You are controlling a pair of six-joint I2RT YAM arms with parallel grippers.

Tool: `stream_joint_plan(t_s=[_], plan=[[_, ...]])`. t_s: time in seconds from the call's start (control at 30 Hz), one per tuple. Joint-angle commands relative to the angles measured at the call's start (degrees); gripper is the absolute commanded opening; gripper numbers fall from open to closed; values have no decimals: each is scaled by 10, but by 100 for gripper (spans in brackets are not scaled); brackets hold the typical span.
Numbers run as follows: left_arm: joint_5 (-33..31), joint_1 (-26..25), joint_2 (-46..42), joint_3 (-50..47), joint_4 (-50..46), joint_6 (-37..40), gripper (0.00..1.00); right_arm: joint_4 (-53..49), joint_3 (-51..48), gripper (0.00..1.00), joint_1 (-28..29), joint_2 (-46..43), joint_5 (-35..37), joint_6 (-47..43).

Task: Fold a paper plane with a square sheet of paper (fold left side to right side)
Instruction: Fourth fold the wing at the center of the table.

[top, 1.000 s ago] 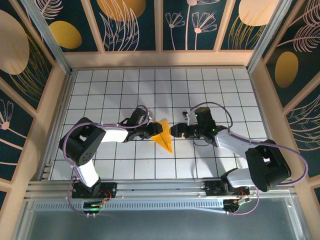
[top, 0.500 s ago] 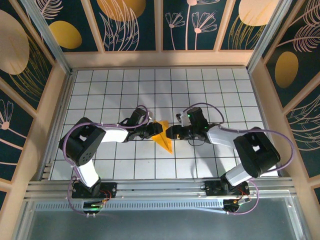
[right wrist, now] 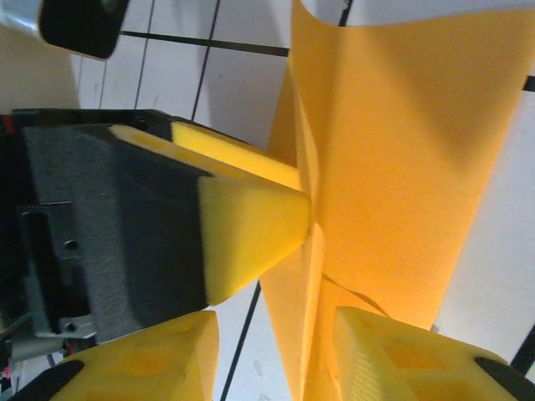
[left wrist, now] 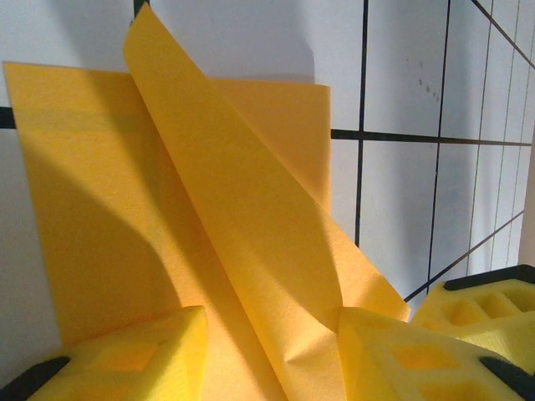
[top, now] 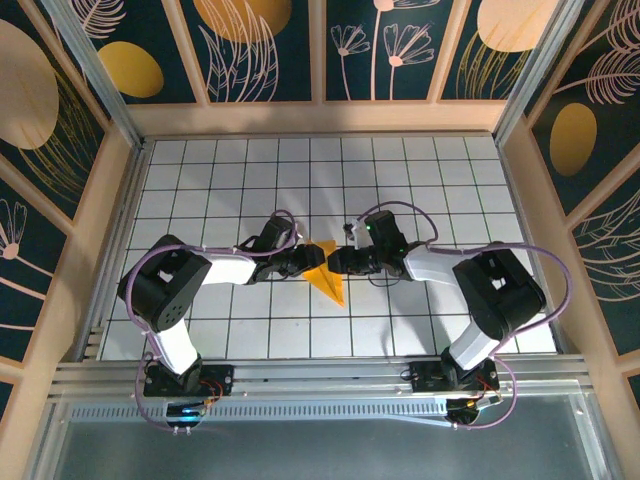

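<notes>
We see the part-folded orange paper sheet [top: 330, 281] touching the L gripper [top: 304, 262], whose jaws stand apart astride a raised flap [left wrist: 242, 251]. R gripper [top: 336, 262] is opposite, jaws apart round the same flap. We judge the step to be the left-to-right fold. Next: pinch flap, lay it over, crease.
</notes>
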Motion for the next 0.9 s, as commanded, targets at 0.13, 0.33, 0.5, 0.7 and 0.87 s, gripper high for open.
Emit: stream_joint_plan(t_s=[0.13, 0.33, 0.5, 0.7, 0.87], plan=[[-23, 1, 20, -7, -34, 15, 45, 7, -9, 36, 4, 14, 27, -9], [-22, 1, 20, -7, -34, 13, 45, 8, -3, 31, 7, 25, 25, -9], [-22, 1, 20, -8, -34, 14, 45, 8, -2, 23, 9, 32, 28, -10], [-23, 1, 19, -8, -35, 14, 45, -12, 0, 11, 9, 33, 49, -18], [-23, 0, 18, -8, -35, 14, 45, -36, 4, 10, 9, 34, 72, -28]])
